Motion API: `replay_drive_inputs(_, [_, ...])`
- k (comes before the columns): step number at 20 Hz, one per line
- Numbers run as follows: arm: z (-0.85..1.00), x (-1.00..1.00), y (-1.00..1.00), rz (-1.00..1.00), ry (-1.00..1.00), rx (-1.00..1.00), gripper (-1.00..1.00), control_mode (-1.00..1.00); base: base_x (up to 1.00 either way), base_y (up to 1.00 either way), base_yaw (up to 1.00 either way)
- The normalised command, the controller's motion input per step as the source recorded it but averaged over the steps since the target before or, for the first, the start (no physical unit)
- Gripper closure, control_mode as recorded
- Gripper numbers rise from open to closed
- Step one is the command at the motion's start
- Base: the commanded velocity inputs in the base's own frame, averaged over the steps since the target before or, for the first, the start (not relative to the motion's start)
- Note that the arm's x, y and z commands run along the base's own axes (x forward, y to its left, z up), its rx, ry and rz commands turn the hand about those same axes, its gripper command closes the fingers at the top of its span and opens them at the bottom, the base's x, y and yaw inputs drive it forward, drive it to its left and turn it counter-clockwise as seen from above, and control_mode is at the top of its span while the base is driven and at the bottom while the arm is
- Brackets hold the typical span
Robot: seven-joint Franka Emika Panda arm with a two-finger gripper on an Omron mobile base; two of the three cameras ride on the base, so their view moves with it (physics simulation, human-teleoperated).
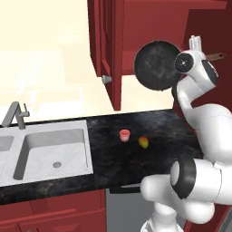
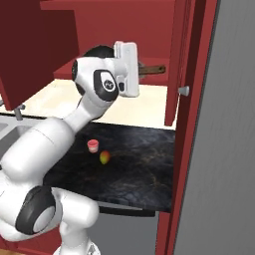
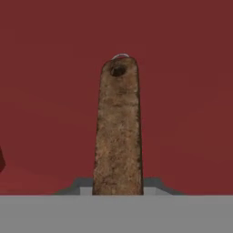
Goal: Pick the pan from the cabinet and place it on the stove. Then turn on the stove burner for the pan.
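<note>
Now: pan (image 1: 157, 65) tipped on edge in front of open cabinet (image 1: 118, 45), above counter's (image 1: 136, 158) back edge | gripper (image 3: 118, 193) at its handle (image 3: 118, 132); whether the fingers pinch it cannot be told.

My own arm hides most of the pan (image 2: 102, 50) from the right; my gripper's fingertips are hidden, so I cannot tell its grip.
</note>
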Motion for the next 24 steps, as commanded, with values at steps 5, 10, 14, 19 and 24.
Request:
replay_drive_inputs(5, [0.00,-1.00,0.00,0.05,-0.03,0.06,1.00,-1.00,0.00,0.00,0.00])
replay_drive_inputs(10, [0.00,-0.98,0.00,0.04,0.00,0.07,1.00,-1.00,0.00,0.00,0.00])
replay_drive_inputs(14, [-0.06,-0.93,0.00,0.04,0.00,0.09,1.00,-1.00,0.00,0.00,0.00])
replay_drive_inputs(19, [-0.19,-0.82,0.00,0.05,0.00,0.06,1.00,-1.00,0.00,0.00,0.00])
replay_drive_inputs(24, [-0.28,-0.76,0.02,0.07,0.00,0.02,1.00,-1.00,0.00,0.00,0.00])
